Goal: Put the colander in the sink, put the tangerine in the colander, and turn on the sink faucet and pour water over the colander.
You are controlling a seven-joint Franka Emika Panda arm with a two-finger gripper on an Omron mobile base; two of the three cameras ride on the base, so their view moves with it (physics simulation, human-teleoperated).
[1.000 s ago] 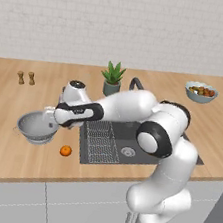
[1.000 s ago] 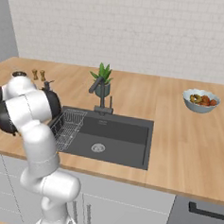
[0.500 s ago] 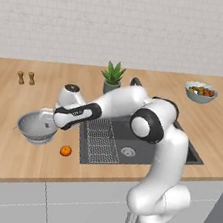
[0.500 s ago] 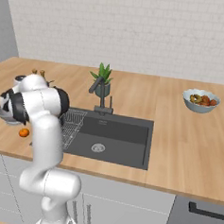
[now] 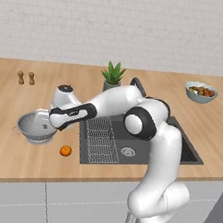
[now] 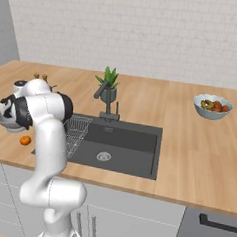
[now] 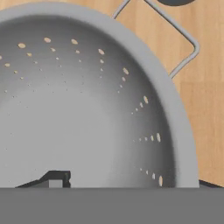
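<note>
a: count check?

b: one colander (image 5: 36,127), one tangerine (image 5: 65,150), one sink (image 5: 144,144) with one wire rack (image 5: 100,139) in it, one sink faucet (image 6: 105,95). extras: one potted plant (image 5: 112,76), one pale blue fruit bowl (image 5: 200,92), two small shakers (image 5: 25,77), one soap bottle (image 5: 63,94).

a: where's your claw?

b: my claw (image 5: 46,117) sits at the colander's rim on the sink side. in the hand view one of my fingertips (image 7: 56,179) is inside the bowl and the rim runs between the two tips. a wire side handle (image 7: 175,39) sticks out just past the rim.

a: gripping it?

b: can't tell. tips straddle the rim, but contact isn't visible.

a: task items relative to the claw?

b: colander is on the wooden counter (image 5: 6,153) right under my claw, not in the sink. tangerine is on the counter just beside the colander, toward the front edge, apart from it. sink is off to the side under my arm, faucet behind it by the plant.

a: change from half a second ago?

b: my hand has come down closer onto the colander rim. colander and tangerine haven't shifted on the counter.
</note>
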